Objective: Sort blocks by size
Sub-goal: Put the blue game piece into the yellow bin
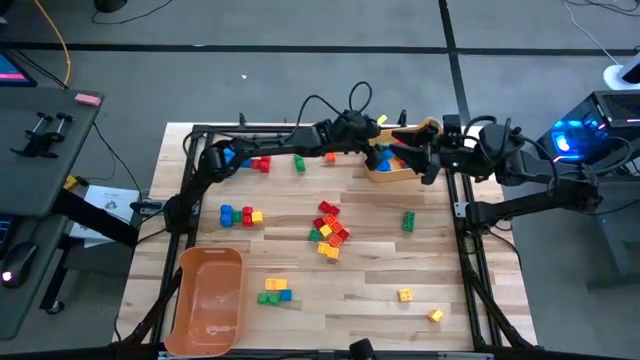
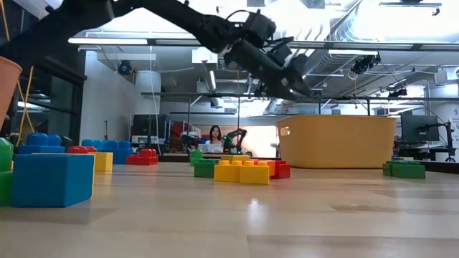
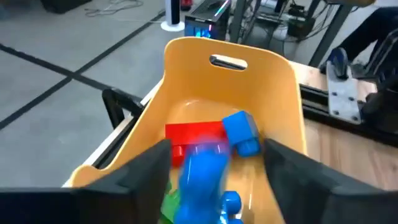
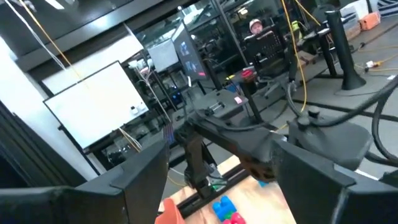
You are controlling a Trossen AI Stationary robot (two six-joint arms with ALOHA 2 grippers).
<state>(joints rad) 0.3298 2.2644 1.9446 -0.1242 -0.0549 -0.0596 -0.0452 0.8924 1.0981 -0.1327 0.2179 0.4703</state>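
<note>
Your left gripper (image 3: 214, 171) hangs directly over the far bin (image 1: 395, 170), fingers spread, and a long blue block (image 3: 202, 183) sits blurred between them, apparently dropping free, its long axis running along the fingers toward the bin's floor. A red block (image 3: 196, 134) and a second blue block (image 3: 241, 130) already lie inside. Your right gripper (image 4: 221, 165) waits just beside the bin, fingers spread and empty. The loose blocks (image 1: 328, 230) lie spread over the table, some of them close to the bin.

My left gripper (image 1: 385, 150) hangs spread over the yellow-orange plastic bin (image 1: 425, 128); my right gripper (image 1: 425, 160), open, hovers beside it.
</note>
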